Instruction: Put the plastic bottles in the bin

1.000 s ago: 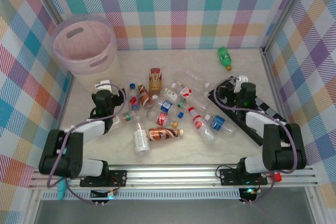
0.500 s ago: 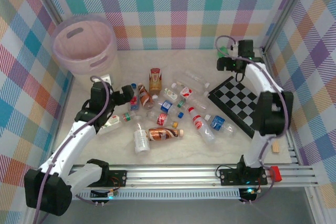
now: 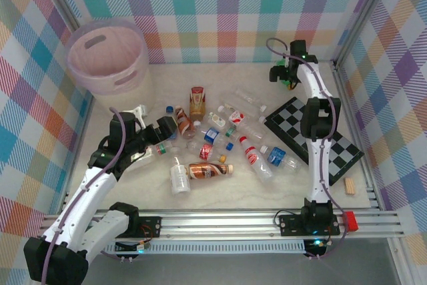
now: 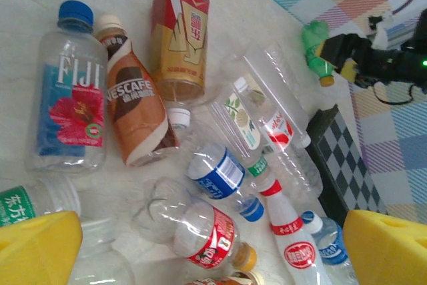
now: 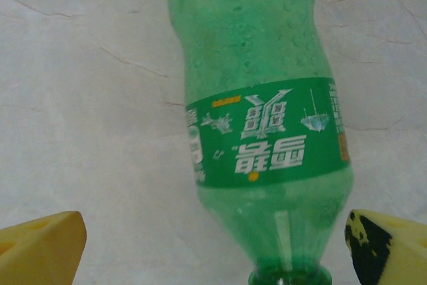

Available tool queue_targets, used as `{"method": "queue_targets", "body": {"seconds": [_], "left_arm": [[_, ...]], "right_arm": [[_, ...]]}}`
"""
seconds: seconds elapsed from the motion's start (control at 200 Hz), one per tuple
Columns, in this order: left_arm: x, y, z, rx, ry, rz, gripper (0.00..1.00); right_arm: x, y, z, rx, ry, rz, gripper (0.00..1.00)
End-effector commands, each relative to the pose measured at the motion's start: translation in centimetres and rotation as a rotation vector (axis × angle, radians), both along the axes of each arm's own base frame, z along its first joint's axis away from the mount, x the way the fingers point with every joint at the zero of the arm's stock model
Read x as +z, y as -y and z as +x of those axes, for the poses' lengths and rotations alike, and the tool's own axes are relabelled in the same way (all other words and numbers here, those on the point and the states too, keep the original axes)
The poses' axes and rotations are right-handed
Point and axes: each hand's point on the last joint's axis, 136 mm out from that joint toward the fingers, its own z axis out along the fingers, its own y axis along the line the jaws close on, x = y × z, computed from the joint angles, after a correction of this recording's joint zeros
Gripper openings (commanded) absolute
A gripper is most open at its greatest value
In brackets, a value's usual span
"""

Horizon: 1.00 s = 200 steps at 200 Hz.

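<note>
Green plastic marks the right arm's target. From above, the green bottle (image 3: 287,84) lies near the far right corner of the surface (image 3: 220,195), and the right jaws hang just over it. The pale pink bin (image 3: 141,51) stands at the far left corner, well apart from it. The left jaws hover at the left side of the heap of plastic bottles (image 3: 213,141) in the middle of the surface, so the left arm is the nearer one to both heap and bin.

On the left wrist view, the left jaws stand spread wide, one yellow pad (image 4: 37,248) in each lower corner, gripping nothing. A Fiji bottle (image 4: 67,108) and a Nescafe bottle (image 4: 137,115) lie side by side ahead, caps pointing away.

On the right wrist view, the green bottle runs straight down the frame, neck towards the camera and base away. It lies right of centre between the right arm's yellow pads (image 5: 40,245), which are fully apart and not touching it. Its long axis crosses the closing line squarely, so lowering and closing looks enough to me, though the grip would land near the narrow shoulder.
</note>
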Motion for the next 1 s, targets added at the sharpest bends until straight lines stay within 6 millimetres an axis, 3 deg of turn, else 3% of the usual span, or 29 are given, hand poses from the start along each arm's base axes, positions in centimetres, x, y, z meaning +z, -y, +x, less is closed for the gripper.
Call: {"method": "queue_targets", "body": {"seconds": [0.0,0.255,0.45,0.705,0.84,0.995], "left_arm": [[1.2,1.0,-0.1,-0.031,0.025,-0.054,1.0],[1.4,1.0,0.2,-0.03,0.03,-0.056,1.0],[1.1,1.0,0.4,-0.022,0.015,-0.058,1.0],[1.8,1.2,0.9,-0.021,0.042,-0.071,1.0],[1.8,1.2,1.0,-0.022,0.04,-0.073,1.0],[2.0,1.7,1.4,-0.025,0.034,-0.11,1.0]], "right_arm": [[-0.8,1.5,-0.3,-0.027,-0.041,-0.035,1.0],[-2.9,2.6,0.5,-0.055,-0.05,-0.012,1.0],[-3.7,2.3,0.7,-0.035,-0.05,0.018,0.89],[-2.7,2.0,0.9,-0.004,-0.029,0.044,0.62],[-1.2,1.9,0.8,0.009,-0.01,0.04,0.56],[2.0,2.0,0.4,0.028,0.033,0.019,0.53]]}}
